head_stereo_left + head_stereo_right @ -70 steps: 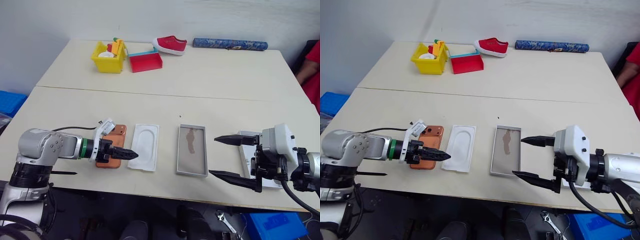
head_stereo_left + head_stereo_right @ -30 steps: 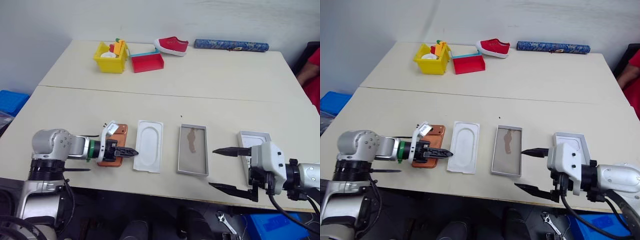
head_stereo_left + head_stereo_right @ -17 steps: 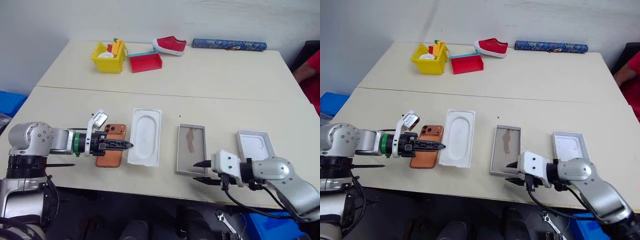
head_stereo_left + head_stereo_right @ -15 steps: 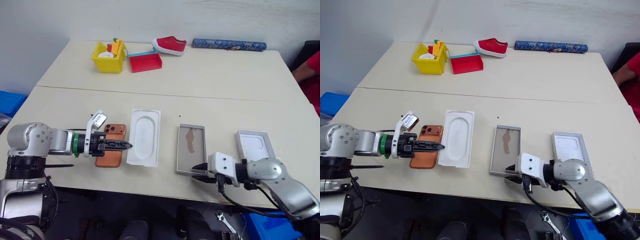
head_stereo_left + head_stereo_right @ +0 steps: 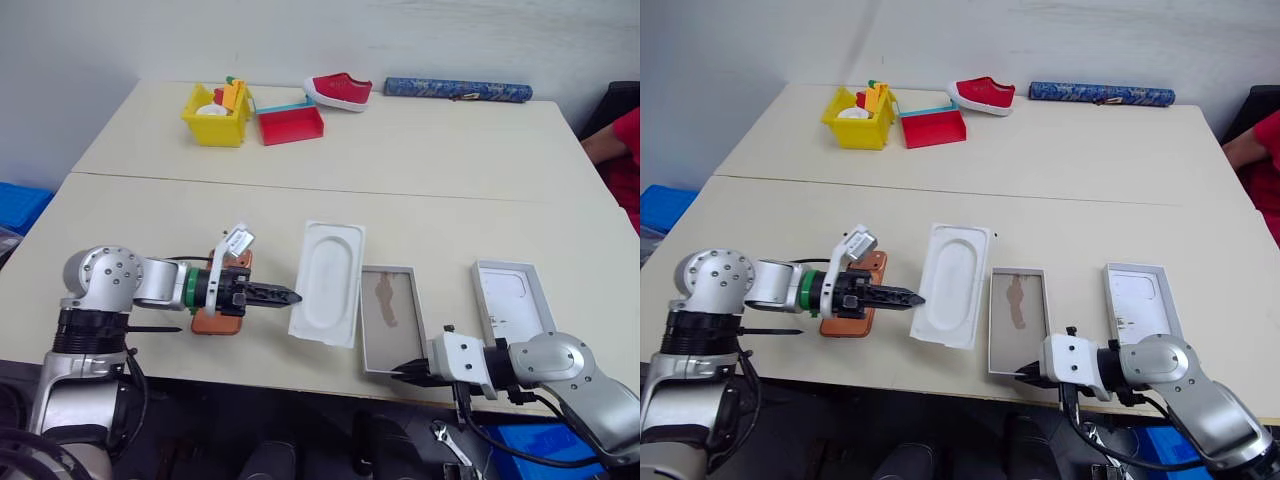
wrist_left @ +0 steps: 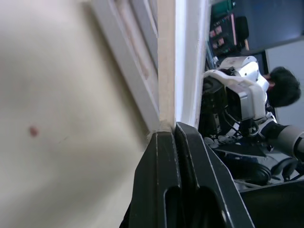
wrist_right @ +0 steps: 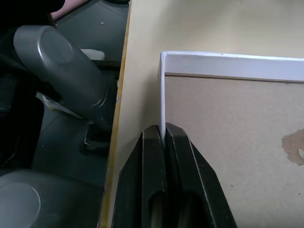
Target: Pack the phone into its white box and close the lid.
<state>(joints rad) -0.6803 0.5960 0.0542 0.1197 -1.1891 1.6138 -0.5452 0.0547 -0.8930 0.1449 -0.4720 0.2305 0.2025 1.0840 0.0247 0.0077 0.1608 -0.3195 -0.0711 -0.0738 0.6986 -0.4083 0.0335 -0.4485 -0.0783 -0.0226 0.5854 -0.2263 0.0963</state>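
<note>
The copper-orange phone [image 5: 213, 320] lies flat at the near left, mostly covered by my left gripper [image 5: 290, 297]. That gripper is shut, and its tips hold up the edge of a flat white insert [image 5: 330, 283] with an oval recess. The insert is tilted and is in the air beside the white box [image 5: 392, 320], which has a grey-brown floor with a brown smudge. My right gripper [image 7: 161, 129] is shut on the box's thin near wall [image 7: 228, 66] at a corner. The all-white lid [image 5: 512, 298] lies open side up to the right of the box.
On the far table stand a yellow bin [image 5: 217, 112], a red tray [image 5: 292, 122], a red shoe [image 5: 340, 88] and a blue patterned roll [image 5: 458, 89]. A person in red [image 5: 620, 140] sits at the right edge. The box lies close to the table's near edge.
My left gripper has moved right, carrying the lifted insert toward the box. My right gripper has sunk toward the table's edge and shut on the box's near wall.
</note>
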